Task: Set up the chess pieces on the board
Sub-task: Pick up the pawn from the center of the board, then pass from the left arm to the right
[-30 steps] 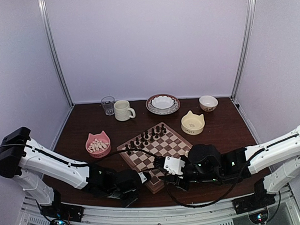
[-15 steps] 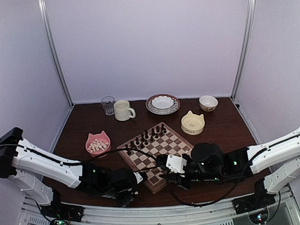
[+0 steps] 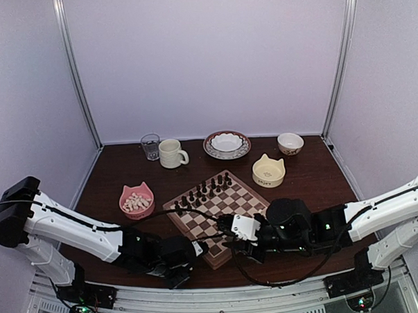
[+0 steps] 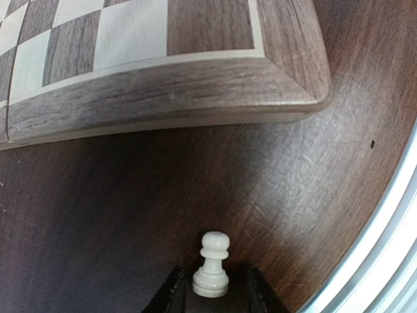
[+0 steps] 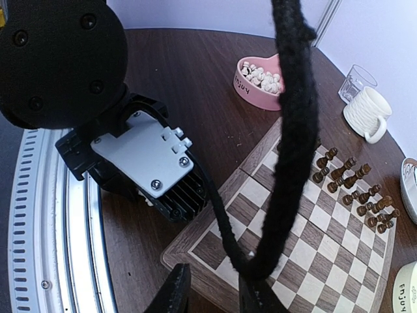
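In the left wrist view one cream-white pawn (image 4: pixel 212 264) stands upright on the dark table, just off the near corner of the board (image 4: pixel 163 85). My left gripper (image 4: pixel 212 293) is open, with a finger on each side of the pawn's base and a small gap showing. Several more cream-white pieces (image 3: pixel 136 201) lie in a pink bowl (image 3: pixel 136 191). My right gripper (image 5: pixel 212 293) is open and empty above the board's near corner (image 5: pixel 215 261), and a black cable (image 5: pixel 287 130) hangs in front of it. In the top view the left gripper (image 3: pixel 178 265) and right gripper (image 3: pixel 230 242) sit close together.
Dark pieces (image 3: pixel 203 190) stand in rows along the board's far edge. A glass (image 3: pixel 150 146), cream mug (image 3: pixel 171 154), patterned plate with white dish (image 3: pixel 226 144), small bowl (image 3: pixel 290 143) and yellow cat bowl (image 3: pixel 268 171) stand behind. The table's metal front rail (image 4: pixel 384 241) is close by.
The right gripper has shifted slightly right, away from the board's near corner. The left gripper has shifted only a little near that corner.
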Action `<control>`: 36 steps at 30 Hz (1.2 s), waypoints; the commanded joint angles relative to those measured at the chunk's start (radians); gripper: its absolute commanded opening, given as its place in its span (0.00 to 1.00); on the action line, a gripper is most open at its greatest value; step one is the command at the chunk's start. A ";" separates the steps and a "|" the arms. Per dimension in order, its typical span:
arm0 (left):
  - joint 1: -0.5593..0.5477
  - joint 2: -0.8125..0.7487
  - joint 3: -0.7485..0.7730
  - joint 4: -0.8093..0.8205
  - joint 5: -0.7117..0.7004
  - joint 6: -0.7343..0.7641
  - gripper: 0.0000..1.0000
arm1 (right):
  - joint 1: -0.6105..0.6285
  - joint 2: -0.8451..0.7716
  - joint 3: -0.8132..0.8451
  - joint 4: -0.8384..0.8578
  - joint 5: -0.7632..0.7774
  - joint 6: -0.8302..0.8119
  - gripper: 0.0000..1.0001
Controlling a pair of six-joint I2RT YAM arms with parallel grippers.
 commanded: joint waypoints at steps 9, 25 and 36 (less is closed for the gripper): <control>-0.001 -0.018 -0.008 -0.004 -0.017 0.009 0.20 | -0.013 -0.026 -0.018 0.037 -0.026 0.018 0.29; 0.001 -0.355 -0.194 0.338 0.094 0.078 0.15 | -0.011 -0.024 -0.040 0.088 -0.281 -0.035 0.30; 0.001 -0.241 -0.097 0.460 0.379 0.126 0.16 | 0.019 0.039 0.005 0.055 -0.285 -0.058 0.31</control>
